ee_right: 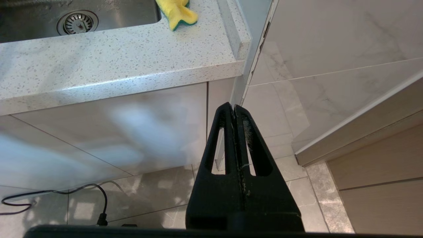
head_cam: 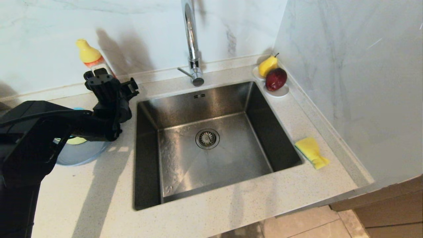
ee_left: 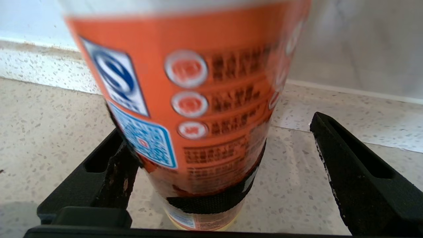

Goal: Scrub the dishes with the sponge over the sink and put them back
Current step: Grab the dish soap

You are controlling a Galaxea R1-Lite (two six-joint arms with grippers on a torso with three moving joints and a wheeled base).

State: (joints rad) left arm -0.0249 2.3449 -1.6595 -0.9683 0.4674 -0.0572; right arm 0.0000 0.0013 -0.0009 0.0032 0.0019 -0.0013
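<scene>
The sponge (head_cam: 312,152) is a yellow block with a green scouring edge, bent out of square, lying on the counter (head_cam: 231,211) just beside the right rim of the sink (head_cam: 148,158). The sink is a square stainless basin with a round drain (head_cam: 207,138) in the middle of its floor and a tall chrome faucet (head_cam: 192,43) at its far edge. The dishes sit stacked left of the sink, mostly hidden by the left arm: a grey-blue plate (head_cam: 82,155) at the bottom, a sliver of pale yellow bowl (head_cam: 76,140) on it, and a trace of teal bowl (head_cam: 78,108) showing above the arm.

The left gripper (ee_left: 218,155) stands with its jaws wide — the orange detergent bottle (ee_left: 198,99) rises between the fingers (ee_left: 350,172), its left side against one finger and a clear gap on the other. That bottle stands at the far left of the counter by the wall. The right gripper (ee_right: 234,132) hangs out past the counter's near edge over the floor, its fingers pressed together and holding nothing.

The counter is pale speckled stone, backed by white marbled walls; the floor is light tile.

Count — one sponge, one plate, two bowls, one bottle, and two white dishes (head_cam: 279,92) in the far right corner carrying one fruit each, a yellow pear (head_cam: 267,66) and a dark red one (head_cam: 276,79).
</scene>
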